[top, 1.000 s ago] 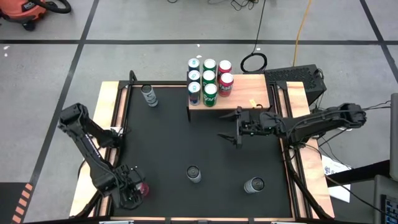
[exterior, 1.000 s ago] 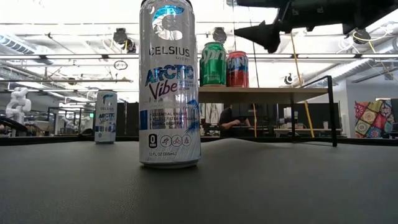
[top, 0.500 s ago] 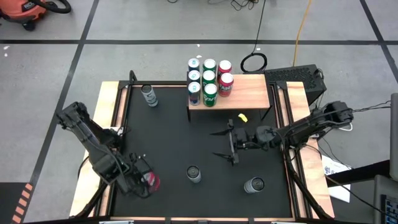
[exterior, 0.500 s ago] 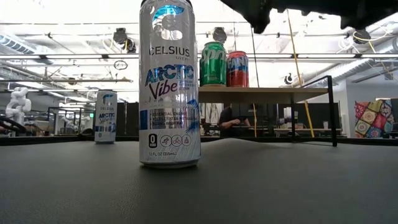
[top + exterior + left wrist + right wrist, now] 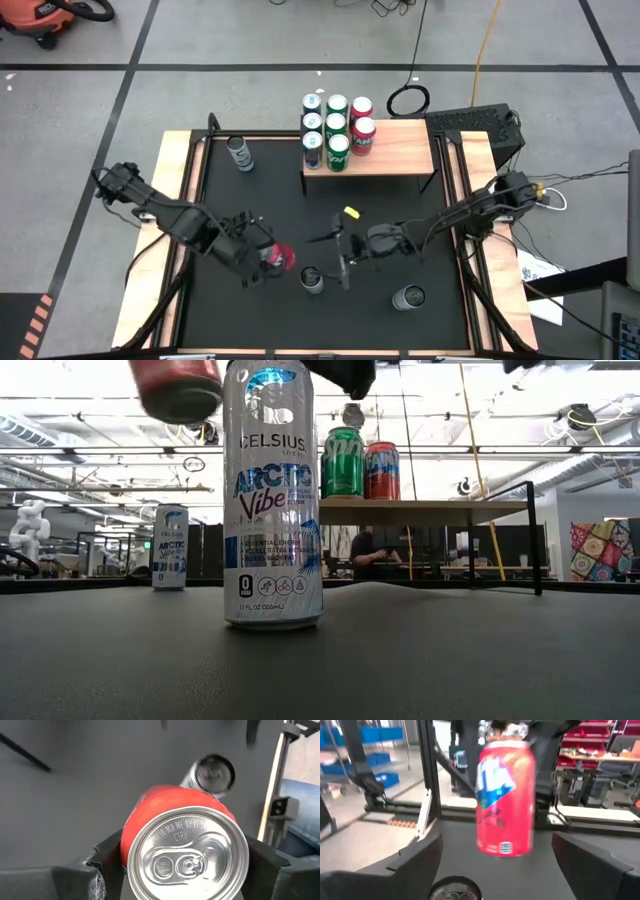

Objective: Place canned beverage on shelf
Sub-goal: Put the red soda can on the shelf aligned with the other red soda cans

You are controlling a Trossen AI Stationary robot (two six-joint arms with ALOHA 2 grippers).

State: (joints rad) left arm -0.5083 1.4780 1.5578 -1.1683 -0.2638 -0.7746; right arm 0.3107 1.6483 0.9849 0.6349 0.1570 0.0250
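Holding a red can (image 5: 279,258) clear of the table, the left gripper (image 5: 262,258) is clamped on its body near the table's middle-left; the left wrist view shows the can's silver top (image 5: 186,853) seated between the two fingers. The right gripper (image 5: 338,258) sits just right of it, fingers spread wide and empty, facing the can, which hangs right in front of it in the right wrist view (image 5: 505,797).

The shelf (image 5: 400,150) is at the far side with eight cans (image 5: 337,128) bunched on its left part; the bare wood is to the right.

Risks from here, as I judge them:
- The two grippers are close together. If this is a handover and the right closes off-centre or before the can is square between its fingers, the can tips or drops.
- A silver can (image 5: 312,280) stands directly below and between the grippers. Any dip by either arm, or a dropped can, knocks it over.
- Releasing the left before the right has a firm hold means a fall onto the mat (image 5: 270,200).
- On the run to the shelf, coming in too far left clips the standing cluster; coming in low catches the board's near edge.
- Another silver can (image 5: 408,297) near-right and one far-left (image 5: 239,153) are well clear.
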